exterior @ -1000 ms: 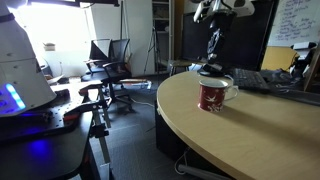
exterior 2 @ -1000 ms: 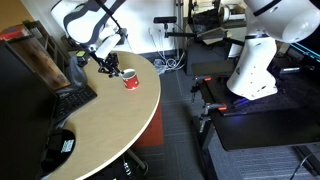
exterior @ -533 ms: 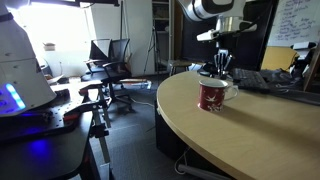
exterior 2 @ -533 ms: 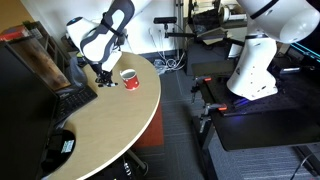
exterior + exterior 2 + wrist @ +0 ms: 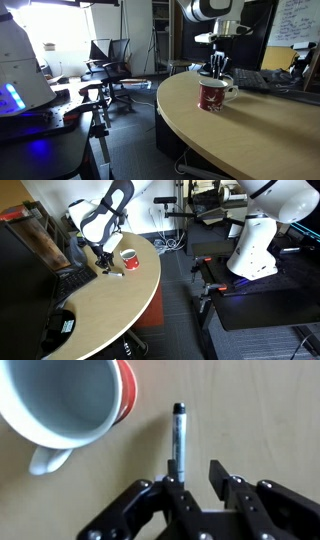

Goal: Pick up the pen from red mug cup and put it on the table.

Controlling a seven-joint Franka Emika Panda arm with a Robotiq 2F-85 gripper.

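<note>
Pen (image 5: 178, 435): one, lying on table (image 5: 265, 410) beside one red mug cup (image 5: 122, 400); two fingers (image 5: 218, 475) spread.

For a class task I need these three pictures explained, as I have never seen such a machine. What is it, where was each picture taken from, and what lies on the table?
It is a robot arm ending in a two-fingered gripper, steered remotely by a person. Two pictures come from cameras standing in the room. The third comes from a camera on the wrist, looking down past the fingers. On the tan table stands a red mug cup; beside it a whitish-grey pen lies flat. The jaws stand apart, with nothing between them.
</note>
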